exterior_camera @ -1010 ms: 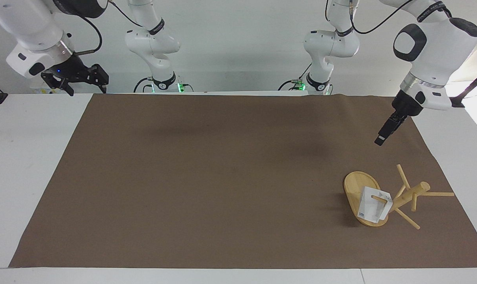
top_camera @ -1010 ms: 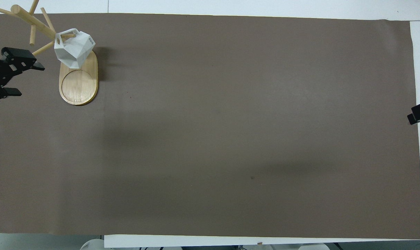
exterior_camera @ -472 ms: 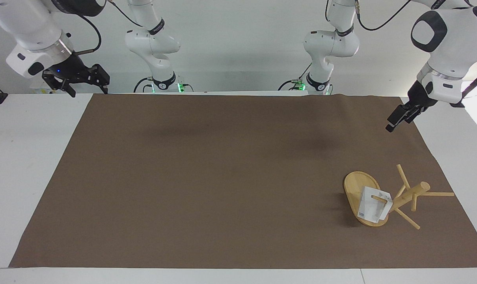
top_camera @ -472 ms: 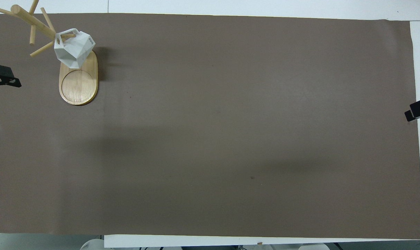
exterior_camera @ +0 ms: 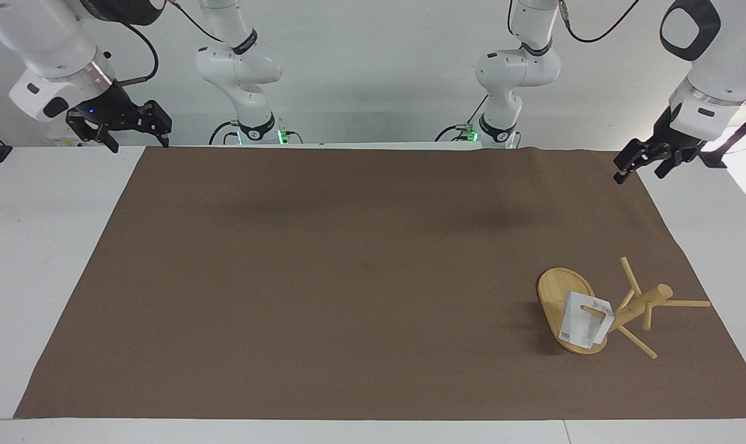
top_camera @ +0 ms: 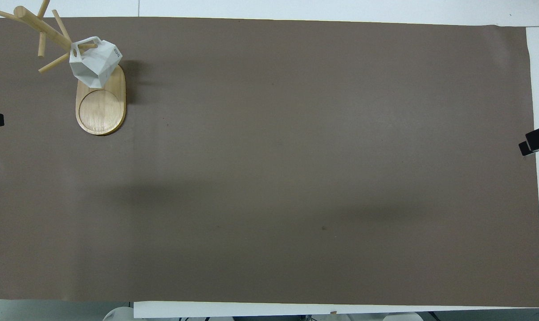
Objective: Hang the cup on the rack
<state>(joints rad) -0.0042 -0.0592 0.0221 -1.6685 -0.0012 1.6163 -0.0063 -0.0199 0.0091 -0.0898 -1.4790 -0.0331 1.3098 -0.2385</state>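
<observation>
Left gripper (exterior_camera: 642, 165), fingers spread and holding nothing, raised over the brown mat's (exterior_camera: 348, 277) edge at the left arm's end, well apart from the rack (exterior_camera: 601, 311). Right gripper (exterior_camera: 123, 131), likewise spread and empty, waits over the white table (exterior_camera: 40, 246) at the right arm's end, just off the mat. The rack stands on the mat toward the left arm's end. The cup (exterior_camera: 586, 320) hangs by its handle on a peg, over the rack's oval base.
</observation>
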